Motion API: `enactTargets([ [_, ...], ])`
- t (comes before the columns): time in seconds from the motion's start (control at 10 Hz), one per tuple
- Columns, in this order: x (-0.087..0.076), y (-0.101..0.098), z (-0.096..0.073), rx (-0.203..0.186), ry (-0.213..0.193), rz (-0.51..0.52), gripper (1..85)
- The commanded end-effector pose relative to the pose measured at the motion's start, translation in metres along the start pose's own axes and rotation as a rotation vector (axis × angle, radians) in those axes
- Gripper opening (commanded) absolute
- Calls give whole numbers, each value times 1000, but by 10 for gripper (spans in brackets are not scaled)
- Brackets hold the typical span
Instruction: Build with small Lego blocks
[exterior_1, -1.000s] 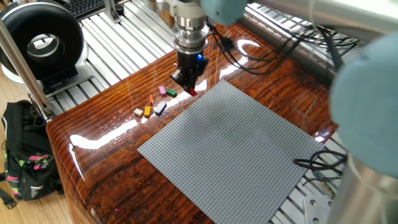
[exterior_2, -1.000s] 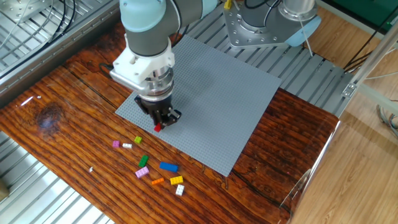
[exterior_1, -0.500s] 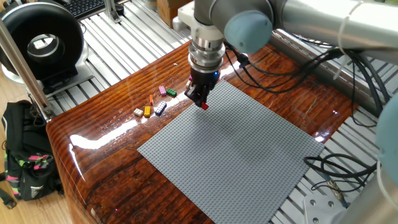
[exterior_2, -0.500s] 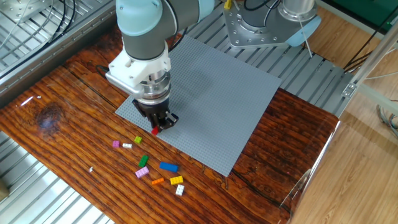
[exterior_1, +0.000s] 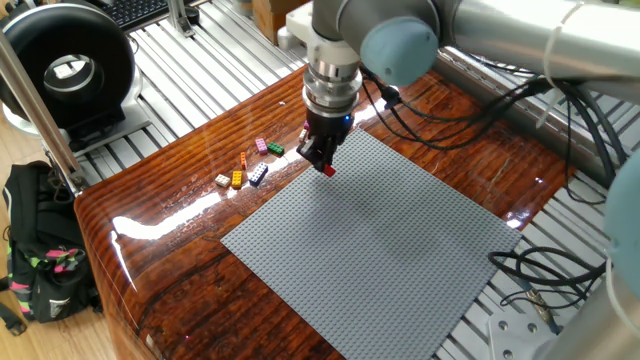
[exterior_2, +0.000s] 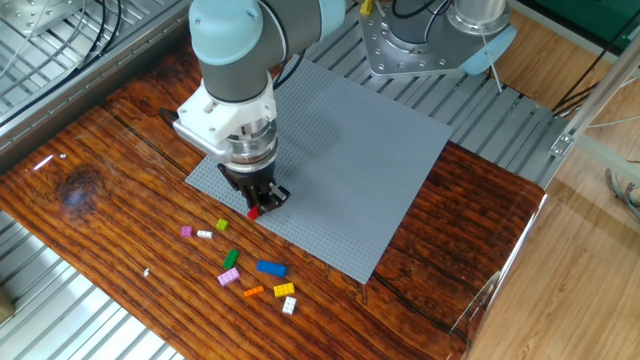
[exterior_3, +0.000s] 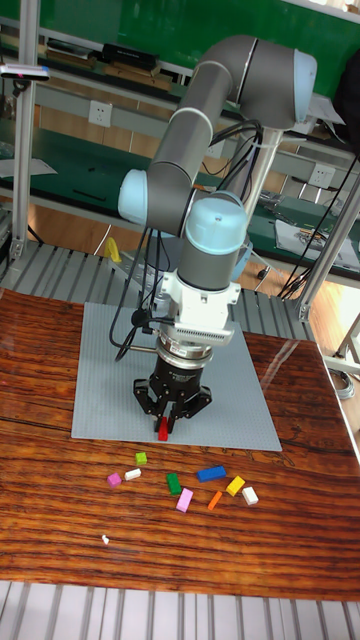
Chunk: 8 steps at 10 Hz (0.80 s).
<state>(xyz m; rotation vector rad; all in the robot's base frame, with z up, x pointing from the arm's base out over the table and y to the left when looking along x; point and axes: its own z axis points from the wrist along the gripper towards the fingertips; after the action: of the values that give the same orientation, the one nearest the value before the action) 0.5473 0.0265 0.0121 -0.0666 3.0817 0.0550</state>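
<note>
Carrying a red brick (exterior_2: 253, 212) pinched between closed fingers (exterior_2: 262, 198), the gripper (exterior_1: 325, 165) has been shifted over the last second from just off the grey baseplate's (exterior_1: 400, 260) edge to above its edge nearest the loose pile, in the upper middle of one fixed view. The remaining small Lego blocks (exterior_2: 250, 268) are left scattered on the worktop (exterior_2: 100, 220) at the lower left of the other fixed view, untouched. The pick is judged complete and placement onto the studs appears to be next, though no brick is yet seated.
</note>
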Motion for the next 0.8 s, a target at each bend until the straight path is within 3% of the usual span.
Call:
enactTargets([
  [0.0,0,-1,2,-1,2,9,20],
  [0.7,2,2,2,-15,10,-13,20],
])
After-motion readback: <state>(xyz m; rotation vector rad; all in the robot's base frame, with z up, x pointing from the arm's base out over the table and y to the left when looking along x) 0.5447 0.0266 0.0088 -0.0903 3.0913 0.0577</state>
